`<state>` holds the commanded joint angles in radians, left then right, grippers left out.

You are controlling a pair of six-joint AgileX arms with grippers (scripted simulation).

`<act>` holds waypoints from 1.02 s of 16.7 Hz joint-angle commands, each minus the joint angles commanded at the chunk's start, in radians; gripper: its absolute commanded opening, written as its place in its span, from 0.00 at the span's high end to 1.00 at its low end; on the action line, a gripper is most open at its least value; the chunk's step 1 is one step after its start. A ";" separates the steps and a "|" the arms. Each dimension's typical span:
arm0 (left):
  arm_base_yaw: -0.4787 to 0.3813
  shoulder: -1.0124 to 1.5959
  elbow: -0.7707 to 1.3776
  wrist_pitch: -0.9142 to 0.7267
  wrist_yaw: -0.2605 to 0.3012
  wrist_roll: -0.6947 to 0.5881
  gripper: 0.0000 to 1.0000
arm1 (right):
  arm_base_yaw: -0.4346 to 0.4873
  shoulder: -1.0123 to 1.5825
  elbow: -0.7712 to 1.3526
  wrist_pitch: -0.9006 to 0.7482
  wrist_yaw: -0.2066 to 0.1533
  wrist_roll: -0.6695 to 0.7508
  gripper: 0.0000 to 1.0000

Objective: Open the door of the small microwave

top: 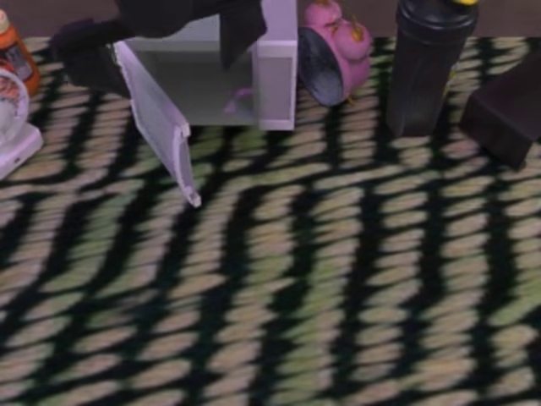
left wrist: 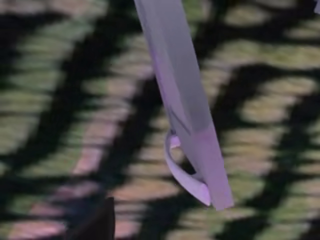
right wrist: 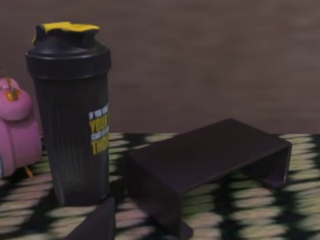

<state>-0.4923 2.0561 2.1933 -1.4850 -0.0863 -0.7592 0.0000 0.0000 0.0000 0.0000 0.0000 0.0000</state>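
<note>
Door [top: 161, 127] is already swung well out from the small microwave [top: 275, 68] at the tabletop's [top: 338, 279] far left, long edge running toward the camera. Left pincer's right above it, handle [left wrist: 182, 175] just below; can't tell its fingers. Right arm's parked.

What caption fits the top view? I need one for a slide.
Microwave door swung open toward the table's left, left arm over the door, alarm clock and shaker bottle alongside.

Door [top: 161, 127] smooth matt plastic; table cover [top: 338, 288] rough woven cloth; shaker bottle [right wrist: 75, 125] ribbed matt plastic.
</note>
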 joint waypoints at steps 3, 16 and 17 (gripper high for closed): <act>-0.044 0.076 0.171 -0.147 -0.102 -0.216 0.00 | 0.000 0.000 0.000 0.000 0.000 0.000 0.00; -0.063 0.115 0.225 -0.196 -0.181 -0.347 0.00 | 0.000 0.000 0.000 0.000 0.000 0.000 0.00; -0.058 0.106 0.180 -0.159 -0.180 -0.341 0.00 | 0.000 0.000 0.000 0.000 0.000 0.000 0.00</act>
<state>-0.5503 2.1623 2.3736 -1.6444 -0.2666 -1.1006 0.0000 0.0000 0.0000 0.0000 0.0000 0.0000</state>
